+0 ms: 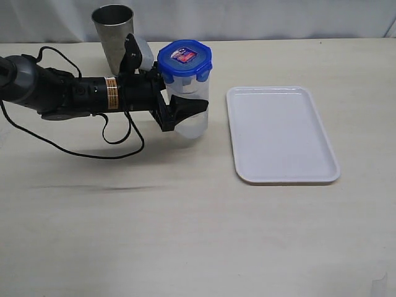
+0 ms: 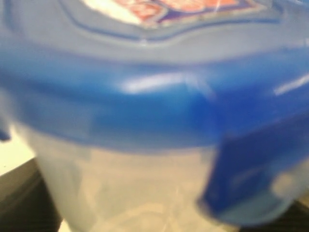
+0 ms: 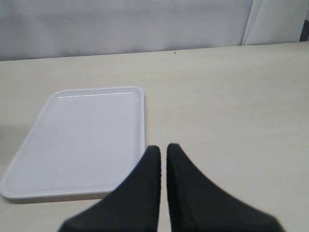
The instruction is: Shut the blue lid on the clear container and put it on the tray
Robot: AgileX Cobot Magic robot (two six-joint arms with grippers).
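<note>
The clear container [image 1: 194, 124] is held up off the table, left of the tray [image 1: 281, 133], with the blue lid [image 1: 184, 59] sitting on its mouth, label up. My left gripper [image 1: 189, 106] reaches in from the left and is shut on the container's body below the lid. The left wrist view is filled by the blurred blue lid [image 2: 145, 92] and the container wall [image 2: 125, 188]; the fingers show as dark blurs in the lower corners. My right gripper [image 3: 163, 150] is shut on nothing, hovering over the table beside the tray's [image 3: 82, 140] corner. It does not show in the exterior view.
A grey steel cup [image 1: 114, 34] stands behind the left arm at the back left. A black cable [image 1: 105, 145] loops under the arm onto the table. A white backdrop runs along the table's far edge.
</note>
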